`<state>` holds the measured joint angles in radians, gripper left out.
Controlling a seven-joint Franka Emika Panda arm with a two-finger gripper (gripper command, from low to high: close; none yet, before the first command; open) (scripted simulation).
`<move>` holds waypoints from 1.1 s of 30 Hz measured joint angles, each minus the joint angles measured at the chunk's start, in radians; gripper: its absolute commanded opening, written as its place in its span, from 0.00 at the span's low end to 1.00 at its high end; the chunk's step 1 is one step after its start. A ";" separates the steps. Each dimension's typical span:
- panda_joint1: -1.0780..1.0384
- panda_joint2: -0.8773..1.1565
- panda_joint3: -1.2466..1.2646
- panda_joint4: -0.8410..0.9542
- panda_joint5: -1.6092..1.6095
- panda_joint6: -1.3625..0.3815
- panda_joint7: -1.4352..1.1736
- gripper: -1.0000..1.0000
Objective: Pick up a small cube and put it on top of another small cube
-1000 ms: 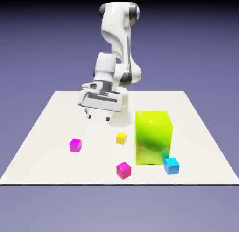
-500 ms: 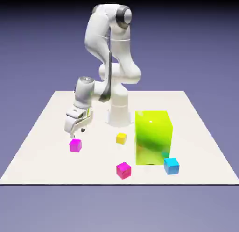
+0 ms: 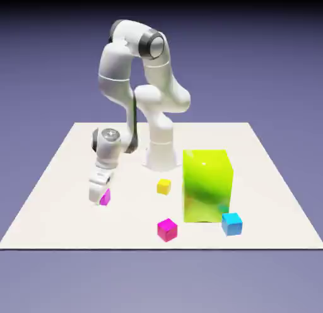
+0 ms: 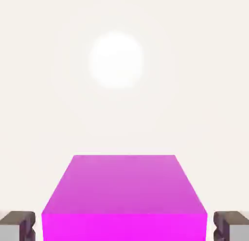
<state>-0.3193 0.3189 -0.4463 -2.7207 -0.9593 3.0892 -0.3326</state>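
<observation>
The gripper is open around the small cube on the matte white surface, left in the exterior view. Nearby: yellow cube, pinker magenta cube, glossy lime-green block, cyan cube.

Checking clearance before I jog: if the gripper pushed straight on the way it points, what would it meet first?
The gripper points down, open around the violet-magenta cube, so the white table beside the cube comes first. Any gap beneath is unclear.

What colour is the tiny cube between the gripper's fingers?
Violet-tinged magenta; the small cube shows best in the hand view.
</observation>
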 measured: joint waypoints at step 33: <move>0.599 -0.087 0.246 0.454 0.886 -0.776 0.651 0.00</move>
<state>0.2801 0.2317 -0.2006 -2.2670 -0.0734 2.3134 0.3183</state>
